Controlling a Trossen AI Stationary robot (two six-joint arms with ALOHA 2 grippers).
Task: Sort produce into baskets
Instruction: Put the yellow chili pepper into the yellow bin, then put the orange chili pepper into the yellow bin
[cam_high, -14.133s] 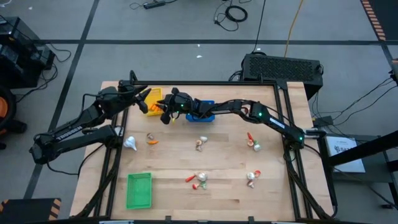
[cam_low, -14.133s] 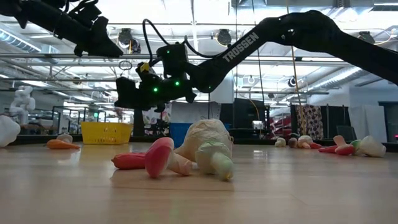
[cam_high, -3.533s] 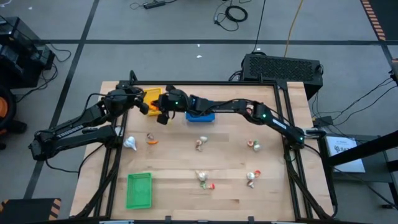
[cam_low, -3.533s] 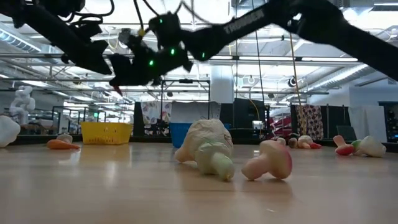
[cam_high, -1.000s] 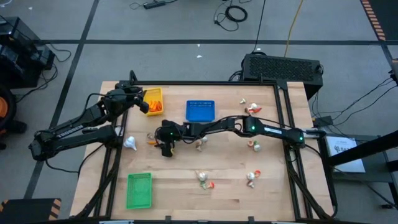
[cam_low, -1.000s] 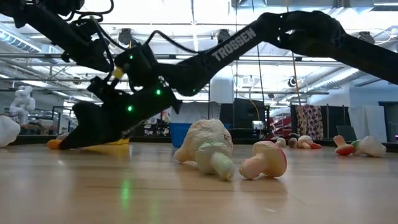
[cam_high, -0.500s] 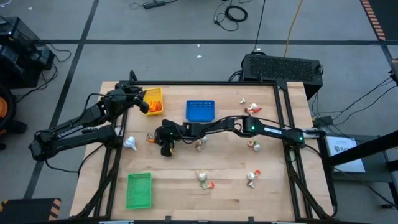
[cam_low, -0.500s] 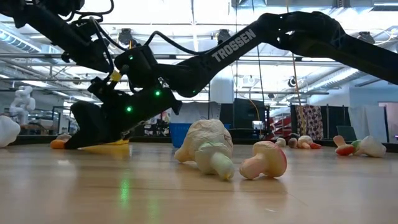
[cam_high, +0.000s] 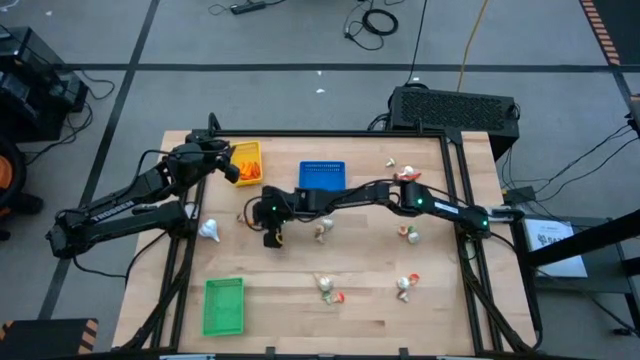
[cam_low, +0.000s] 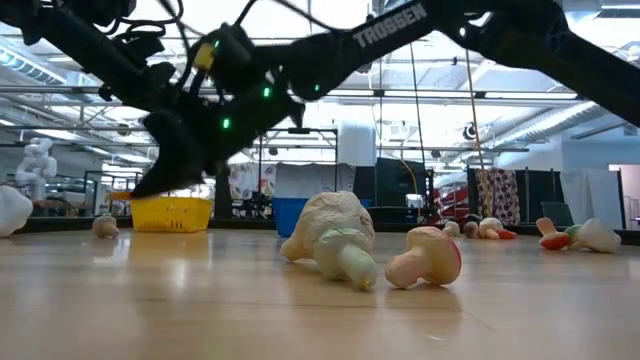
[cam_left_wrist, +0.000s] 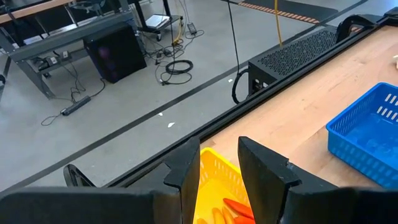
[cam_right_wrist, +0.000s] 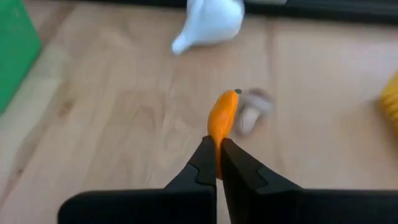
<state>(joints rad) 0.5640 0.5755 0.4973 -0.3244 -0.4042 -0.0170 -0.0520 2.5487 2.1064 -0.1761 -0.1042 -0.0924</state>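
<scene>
Your left gripper (cam_high: 232, 172) waits over the yellow basket (cam_high: 250, 163), with its fingers a little apart and nothing between them. Your right gripper (cam_right_wrist: 217, 163) is clamped on the small orange carrot (cam_right_wrist: 221, 123) above the table's left part. Carry it level to the yellow basket, where orange pieces already lie, because the fingers pinch only its thin end.

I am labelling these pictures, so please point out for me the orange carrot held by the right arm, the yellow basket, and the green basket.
orange carrot (cam_right_wrist: 222, 123), right wrist view, middle of its body.
yellow basket (cam_low: 172, 213), low view, front wall.
green basket (cam_high: 223, 306), high view, its floor.
</scene>
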